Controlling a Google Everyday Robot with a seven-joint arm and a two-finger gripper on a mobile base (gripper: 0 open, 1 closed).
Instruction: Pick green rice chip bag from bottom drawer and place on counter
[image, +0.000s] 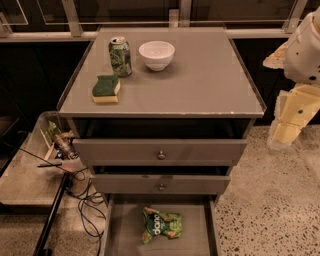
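Hanging right of the counter (200, 85), the jaws join a cropped arm (306, 45).

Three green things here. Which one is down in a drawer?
The green rice chip bag, lying in the open bottom drawer; the soda can and sponge sit on the counter. The gripper hangs off the counter's right side.

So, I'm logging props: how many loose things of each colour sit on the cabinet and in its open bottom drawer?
Green: 2 (shiny green soda can; crinkled green rice chip bag in the bottom drawer)
Green and yellow: 1 (green-topped yellow sponge)
White: 1 (round white bowl)
Total: 4
The robot's hand hangs off the counter's right side.
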